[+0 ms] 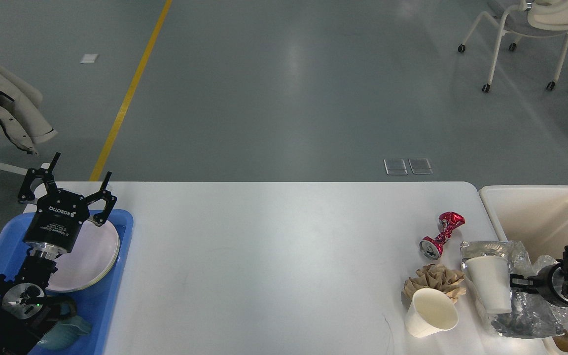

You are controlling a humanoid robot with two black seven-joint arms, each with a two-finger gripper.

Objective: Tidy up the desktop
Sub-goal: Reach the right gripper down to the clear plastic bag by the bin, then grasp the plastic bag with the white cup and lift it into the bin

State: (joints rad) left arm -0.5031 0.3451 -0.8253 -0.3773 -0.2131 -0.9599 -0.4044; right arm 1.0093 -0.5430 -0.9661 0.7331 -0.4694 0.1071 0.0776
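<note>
The white desktop holds litter at its right end: a crushed red can, a crumpled brown paper, a white paper cup on its side, and another white cup on its side on crinkled silver foil. My right gripper is low at the foil, just right of the cup lying on it. It is seen side-on and dark, so I cannot tell how its fingers stand. My left gripper is open and empty above the far end of the blue tray.
The blue tray at the left holds a pale plate and a teal mug. A cream bin stands off the table's right end. A white chair is far back right.
</note>
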